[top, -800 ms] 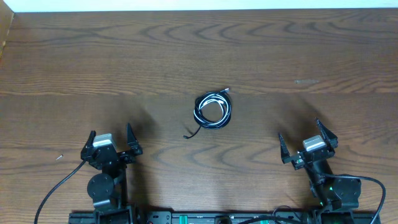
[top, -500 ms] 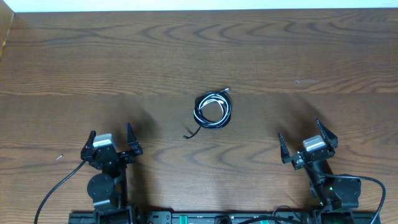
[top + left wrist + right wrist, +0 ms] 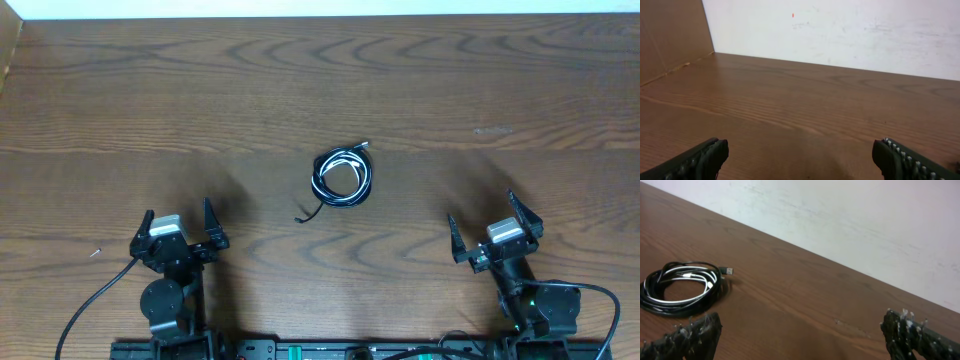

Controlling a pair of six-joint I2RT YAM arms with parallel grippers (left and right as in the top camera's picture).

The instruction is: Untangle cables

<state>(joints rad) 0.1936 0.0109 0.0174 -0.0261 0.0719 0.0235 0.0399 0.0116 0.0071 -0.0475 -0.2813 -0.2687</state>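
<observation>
Task hasn't begun, as far as the views show. The cables [image 3: 343, 178] lie as one tight coil near the middle of the counter [image 3: 200, 90], the white cord [image 3: 684, 273] wound in w/ the black ones and nothing pulled free. The only loose bits are a short black tail [image 3: 306, 212] trailing off the coil's near-left side, and a small plug [image 3: 727, 271] sticking out on the far side (looks like a USB-type end, can't be sure). So everything is left to do: reach in, pin or lift the coil, work each cord out, lay them apart.

The left pincer [image 3: 178, 208] sits at the near edge, left of the coil and well apart from it, spread wide w/ nothing in it. Its wrist cam shows only bare wood and the pale wall [image 3: 840, 30] beyond; no cables in that view. The right pincer [image 3: 481, 208] mirrors it on the other side, also wide and empty. It is turned a bit inward, so the coil shows at the left of its wrist view. Both arms are folded back over their bases, approx. level w/ each other, neither touching anything.

My guess: the right arm is better aimed for a first reach. The free tail looks a fair first grab for the left.
</observation>
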